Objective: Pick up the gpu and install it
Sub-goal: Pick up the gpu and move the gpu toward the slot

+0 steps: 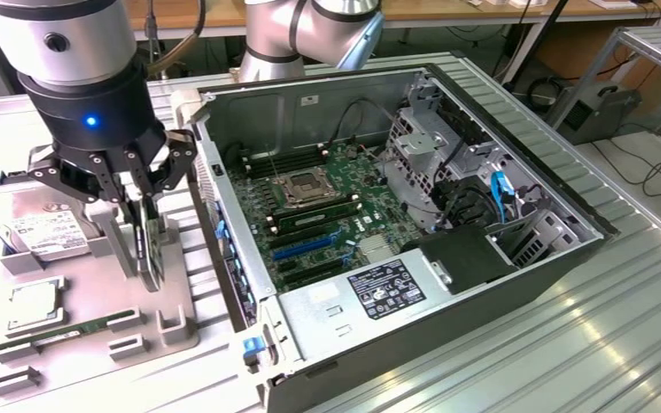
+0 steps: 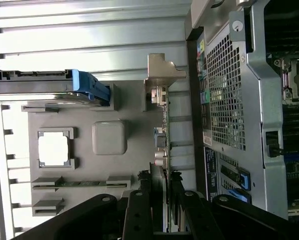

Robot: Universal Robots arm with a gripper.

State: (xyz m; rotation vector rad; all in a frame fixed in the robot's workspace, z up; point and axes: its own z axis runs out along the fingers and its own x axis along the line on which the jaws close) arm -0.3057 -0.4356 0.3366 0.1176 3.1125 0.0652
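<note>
Pickup done, install not begun; gripper (image 1: 145, 202) fingers close narrowly on the upper edge of the gpu (image 1: 149, 254), which hangs upright above the tray (image 1: 89, 292); tray holds hard drive (image 1: 38, 228) and memory stick (image 1: 61, 334); computer case (image 1: 296, 103) lies open, with its motherboard (image 1: 319, 215) exposed.

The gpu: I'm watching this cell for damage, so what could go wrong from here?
The gripper seems to clamp the gpu by its thin top edge; it might tilt or slip.
The card hangs clear of the grey holder; a fall could damage it.
The computer case stands close beside the holder; a swing could strike its wall.
</note>
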